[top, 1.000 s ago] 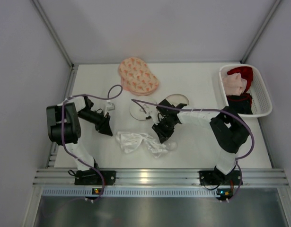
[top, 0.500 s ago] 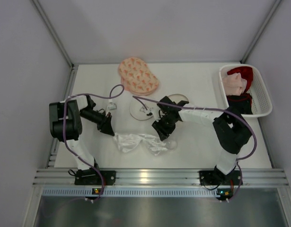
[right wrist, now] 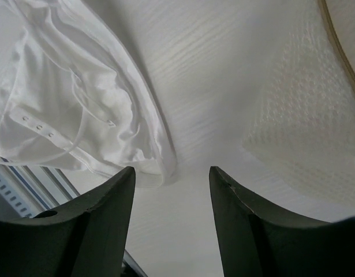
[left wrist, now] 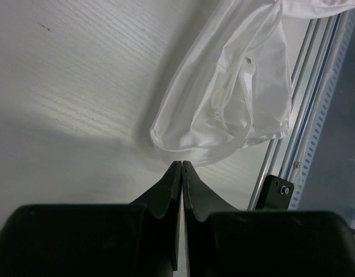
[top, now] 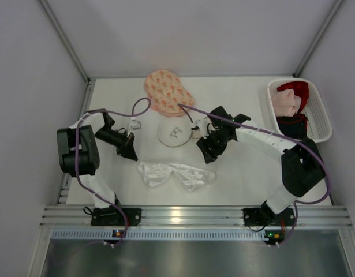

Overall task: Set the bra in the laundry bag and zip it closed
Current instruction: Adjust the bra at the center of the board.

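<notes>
Left end effector (left wrist: 182,166) has its two dark fingers pressed together with nothing between them, the tips low over the table (top: 246,179) and just short of the left edge of the bra (top: 174,174), without touching it as far as the wrist view shows. Right end effector (right wrist: 171,174) has its fingers spread apart and empty, hanging over bare tabletop with the bra's right cup just to its near-left side and the laundry bag (top: 176,133) just to its far-left side. Seen from above, the bra is a crumpled white satin piece lying flat on the table near the front edge, between the two arms and outside the bag; its hook-and-eye strap shows in the right wrist view. White, round and made of mesh, the laundry bag lies flat near the middle of the table, farther back than the bra and apart from it, with small dark marks on top; whether its zipper is open or closed cannot be told. Just beyond the bag lies a pink patterned cloth (top: 168,92). At the far right corner stands a white basket (top: 322,118) holding red, pink and dark clothes (top: 290,98).
</notes>
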Action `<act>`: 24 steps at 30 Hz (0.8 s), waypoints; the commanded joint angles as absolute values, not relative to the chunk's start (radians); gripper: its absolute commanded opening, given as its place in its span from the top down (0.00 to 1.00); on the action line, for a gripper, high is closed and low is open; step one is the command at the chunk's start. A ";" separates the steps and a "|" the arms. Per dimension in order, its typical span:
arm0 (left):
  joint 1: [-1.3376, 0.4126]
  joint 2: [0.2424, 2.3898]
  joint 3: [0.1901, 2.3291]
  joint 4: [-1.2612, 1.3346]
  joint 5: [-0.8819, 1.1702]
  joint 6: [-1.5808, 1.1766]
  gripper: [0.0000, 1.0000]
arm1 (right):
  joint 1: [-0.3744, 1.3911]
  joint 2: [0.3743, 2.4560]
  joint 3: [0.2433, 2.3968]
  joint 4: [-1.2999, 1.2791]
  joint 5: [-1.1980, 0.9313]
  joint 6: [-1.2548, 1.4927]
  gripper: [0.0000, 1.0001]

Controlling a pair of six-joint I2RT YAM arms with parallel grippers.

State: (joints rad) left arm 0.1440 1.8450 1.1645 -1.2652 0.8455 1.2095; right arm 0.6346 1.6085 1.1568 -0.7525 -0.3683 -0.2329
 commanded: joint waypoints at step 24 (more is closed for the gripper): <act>0.172 1.652 1.272 -1.299 0.969 1.448 0.29 | 0.626 1.644 1.042 -0.767 -0.434 -0.405 0.41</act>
State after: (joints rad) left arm 0.1638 1.7008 1.2217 -1.3056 0.8867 1.4368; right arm 0.6178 1.6154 1.0317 -0.8307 -0.4141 -0.4068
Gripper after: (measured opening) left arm 0.703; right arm 0.591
